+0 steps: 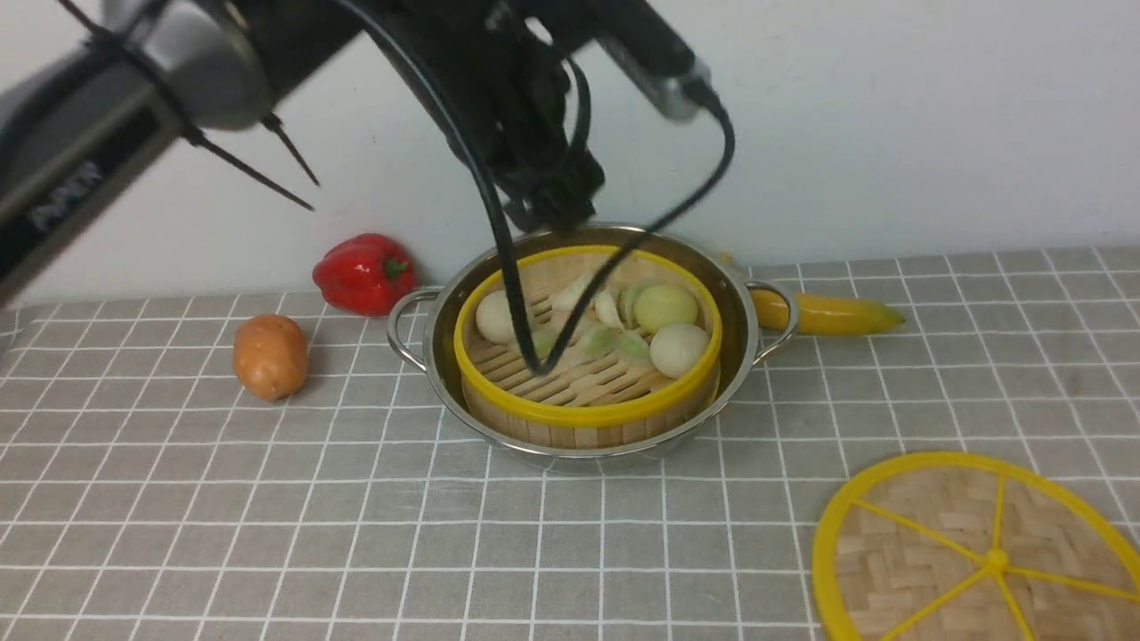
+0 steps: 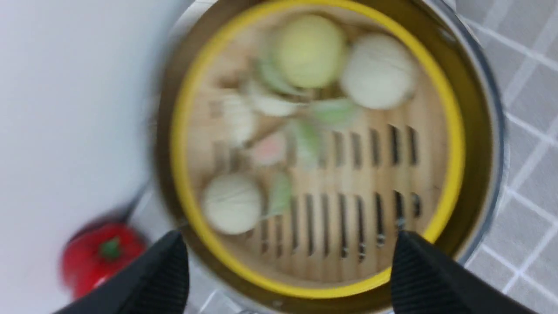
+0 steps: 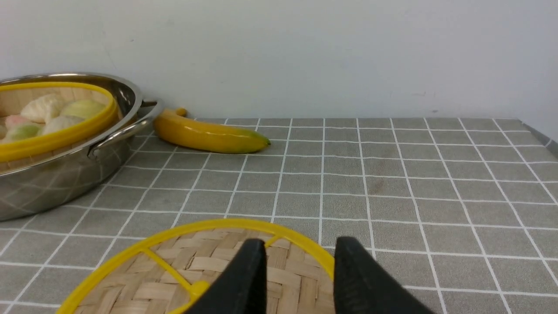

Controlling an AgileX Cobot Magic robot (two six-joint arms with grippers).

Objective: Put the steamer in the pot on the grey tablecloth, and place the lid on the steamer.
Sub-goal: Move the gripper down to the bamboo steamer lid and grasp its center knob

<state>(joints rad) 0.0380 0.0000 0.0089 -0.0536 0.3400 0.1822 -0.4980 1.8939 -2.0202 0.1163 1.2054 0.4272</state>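
**Front view.** The steamer (image 1: 588,411) sits inside the pot (image 1: 737,294) on the grey tablecloth (image 1: 267,499). Its yellow rim stands above the steel one, and pale buns (image 1: 677,349) lie on the slats. My left arm (image 1: 134,98) reaches over it from above, and a black cable (image 1: 503,267) loops across the basket in this view. The lid (image 1: 926,552) lies flat on the cloth, well apart from the pot, on my right side. A red pepper (image 1: 361,271), a potato (image 1: 270,356) and a banana (image 1: 828,313) lie around the pot.

*Risk:* if the cable loop really hangs as low as it appears, lifting my arm away could catch the yellow rim and tip the basket.

**Left wrist view (blurred).** My left tool (image 2: 288,237) hangs over the steamer with its fingers spread wide and nothing between them. The basket's near rim spans the gap below. Neither fingertip touches it.

**Right wrist view.** My right tool (image 3: 300,244) is held well above the table, pointing nearly level. Its fingers are apart by a narrow gap and clamp nothing, and the yellow rim shows through that gap.

*Risk:* the lid is thin and lies flat, so I judge a shallow pinch could slip off its rim. A lid set down off-centre could rest on the buns or on the pot's edge instead of seating on the steamer.
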